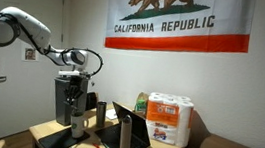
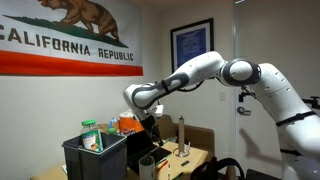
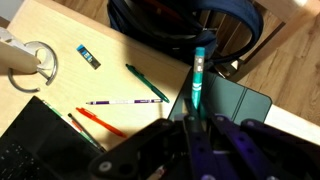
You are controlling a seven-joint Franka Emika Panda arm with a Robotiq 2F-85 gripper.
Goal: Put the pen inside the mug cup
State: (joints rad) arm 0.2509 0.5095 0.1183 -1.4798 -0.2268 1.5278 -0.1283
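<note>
In the wrist view my gripper (image 3: 197, 118) is shut on a teal-green pen (image 3: 198, 75), which sticks out past the fingertips. It hangs above the desk edge and a dark flat pad (image 3: 240, 100). The whitish post with a metal ring base stands at the far left of that view, well away from the gripper. Three more pens lie on the desk between them: a green one (image 3: 147, 84), a white-purple one (image 3: 125, 102) and a red one (image 3: 100, 122). In both exterior views the gripper (image 1: 70, 102) (image 2: 150, 122) hangs well above the desk.
An open laptop (image 1: 131, 134) (image 3: 30, 145) stands on the desk, with a tall dark tumbler (image 1: 101, 113) (image 2: 182, 132) beside it. A paper-towel pack (image 1: 168, 118) sits behind it. A black bin (image 2: 95, 160) holds bottles. A dark backpack (image 3: 180, 25) lies beyond the desk edge. A small blue item (image 3: 88, 56) lies near the post with the ring base.
</note>
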